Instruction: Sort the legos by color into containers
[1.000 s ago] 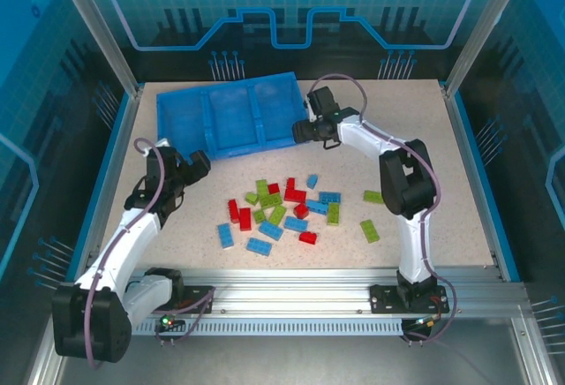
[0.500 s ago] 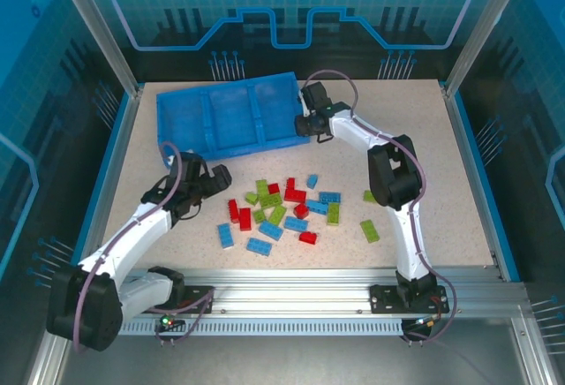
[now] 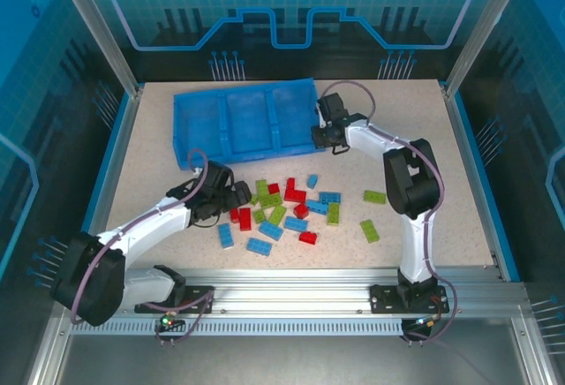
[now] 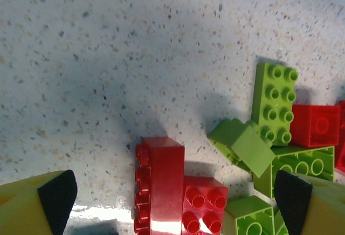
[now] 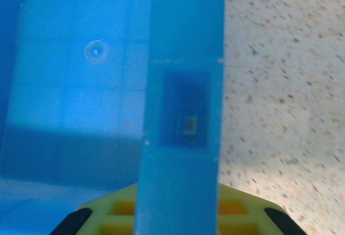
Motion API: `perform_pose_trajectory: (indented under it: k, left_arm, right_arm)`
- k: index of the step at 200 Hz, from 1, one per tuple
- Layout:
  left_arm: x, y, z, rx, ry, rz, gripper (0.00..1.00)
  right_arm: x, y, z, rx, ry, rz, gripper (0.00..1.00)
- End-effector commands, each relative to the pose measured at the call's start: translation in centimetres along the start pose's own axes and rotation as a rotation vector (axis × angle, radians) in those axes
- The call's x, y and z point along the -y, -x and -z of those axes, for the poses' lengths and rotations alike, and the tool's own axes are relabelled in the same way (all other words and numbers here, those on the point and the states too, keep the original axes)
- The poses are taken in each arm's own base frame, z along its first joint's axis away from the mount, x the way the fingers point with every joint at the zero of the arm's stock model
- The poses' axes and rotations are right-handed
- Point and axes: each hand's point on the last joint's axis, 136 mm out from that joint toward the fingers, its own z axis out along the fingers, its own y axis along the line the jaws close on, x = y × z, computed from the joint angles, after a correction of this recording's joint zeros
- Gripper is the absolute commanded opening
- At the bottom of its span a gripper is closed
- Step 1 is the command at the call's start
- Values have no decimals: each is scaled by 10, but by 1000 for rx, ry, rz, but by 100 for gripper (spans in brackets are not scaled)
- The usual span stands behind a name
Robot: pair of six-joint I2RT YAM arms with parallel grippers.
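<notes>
The right gripper (image 3: 328, 134) had pinched its jaws on the right wall of the blue tray (image 3: 248, 121) and tugged it rightward, its compartments empty beyond the legos (image 3: 291, 208); the left gripper (image 3: 232, 198), jaws spread wide, had swung in to the pile's edge, straddling a red brick (image 4: 160, 184), probably the first pick

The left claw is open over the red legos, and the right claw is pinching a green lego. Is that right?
Not quite. The left gripper is open over the red legos, but the right gripper is pinching the rim of the blue tray, not a green lego. The right wrist view shows that rim between its fingers.
</notes>
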Motion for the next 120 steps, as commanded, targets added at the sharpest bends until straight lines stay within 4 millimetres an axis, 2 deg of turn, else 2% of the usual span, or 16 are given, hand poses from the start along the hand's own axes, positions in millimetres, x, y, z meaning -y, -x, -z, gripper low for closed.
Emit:
perform_pose_trajectory:
  k: [1,19,46,75,104,120]
  left_arm:
    - [2,-7,-2,-31,19,19,96]
    - [2,-10,-4,-40,35,24,92]
    - [-2,-13,-6,-52,54,37,81]
    - [-5,-13,-7,-43,70,49,71]
    - [-8,-15,-10,-49,78,45,70]
    - [-8,-17,-13,-61,81,40,68]
  right_arm:
    - [22,-8,15,-7,-51,-24,18]
    - [35,-18,18,-21,-78,-57,17]
    - [48,-26,25,-17,-82,-94,19]
    - [43,-26,30,-15,-39,-82,24]
    - [37,-21,38,5,-12,-90,33]
    - [32,-18,48,22,13,-102,44]
